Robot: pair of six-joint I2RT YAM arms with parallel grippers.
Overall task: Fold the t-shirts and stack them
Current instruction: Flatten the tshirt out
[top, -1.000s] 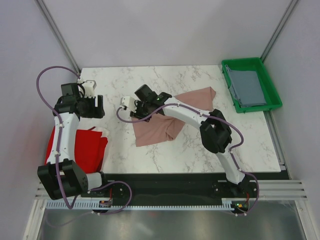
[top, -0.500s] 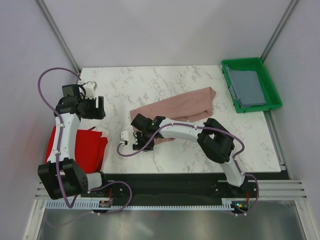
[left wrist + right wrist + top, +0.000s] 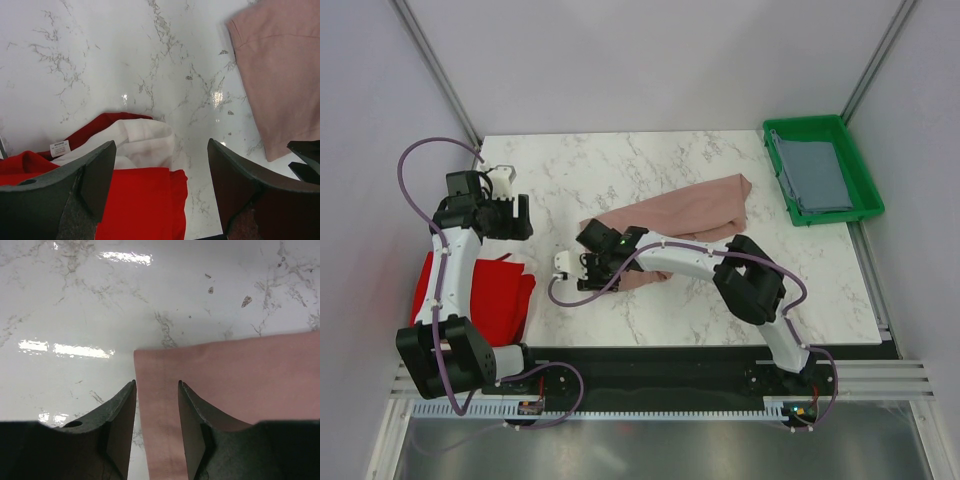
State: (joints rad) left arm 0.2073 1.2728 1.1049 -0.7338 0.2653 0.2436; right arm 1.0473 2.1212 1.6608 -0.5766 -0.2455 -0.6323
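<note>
The dusty-pink cotton t-shirt (image 3: 692,214) lies rumpled mid-way across the white marble table (image 3: 620,160). The right gripper (image 3: 588,270) has its 2 fingers narrowed around the shirt's near corner; whether they pinch it I cannot tell. The left gripper (image 3: 506,216) hangs spread wide and empty over the bright red t-shirt (image 3: 485,295) at the table's left edge. The slate grey-blue t-shirt (image 3: 815,175) lies in the green plastic tray (image 3: 776,132).

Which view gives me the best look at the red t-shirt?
Left wrist: the red t-shirt fills the lower frame close up, its white inside and label showing. Top external shows it small, at the table's left edge, partly behind the left arm. Right wrist shows none of it, only the pink t-shirt on marble.
</note>
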